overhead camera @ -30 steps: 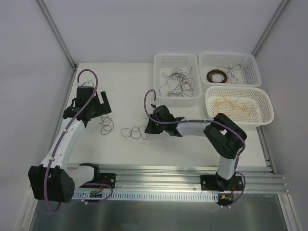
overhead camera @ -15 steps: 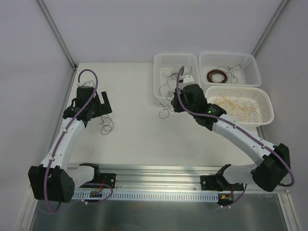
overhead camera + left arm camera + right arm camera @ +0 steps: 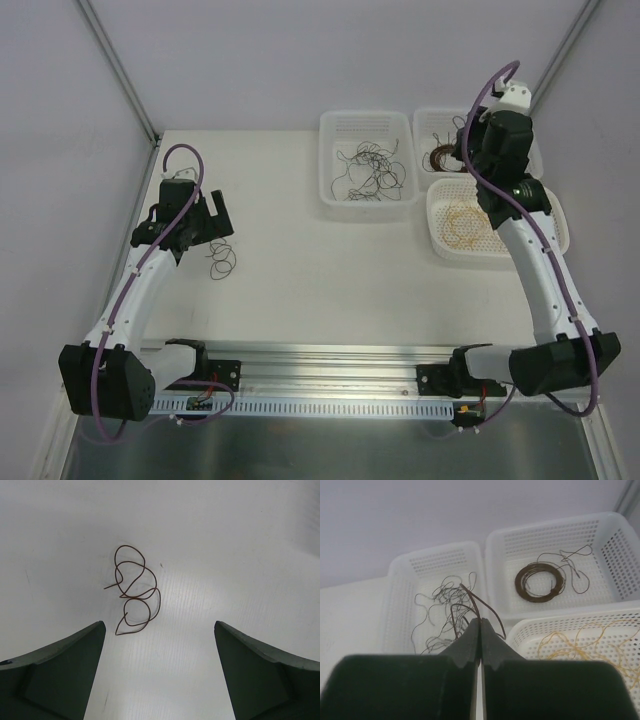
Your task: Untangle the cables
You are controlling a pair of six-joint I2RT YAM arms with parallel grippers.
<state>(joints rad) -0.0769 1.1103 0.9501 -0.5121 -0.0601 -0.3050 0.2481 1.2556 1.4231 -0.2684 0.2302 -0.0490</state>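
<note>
Right pincer [image 3: 480,623] clamped on a thin, seemingly brown wire [image 3: 479,601] above the far-right baskets [image 3: 440,562].
Left pincer [image 3: 159,626] gapes over a curly brown cable [image 3: 135,597] lying on the left tabletop [image 3: 235,550].

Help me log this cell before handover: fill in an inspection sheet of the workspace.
Surface: white table; one loose wire lies on it.
Job's things: dark brown curly wire loose on the table; black wires in left basket; brown coil in far basket; yellow-tan wires in near basket.
Clutter: nothing seen.
Grippers: left gripper open, over the loose wire; right gripper shut on a dark strand, high over the baskets.
Cables: purple hoses run along both arms.
Surroundings: white walls; metal rail at the near edge.
</note>
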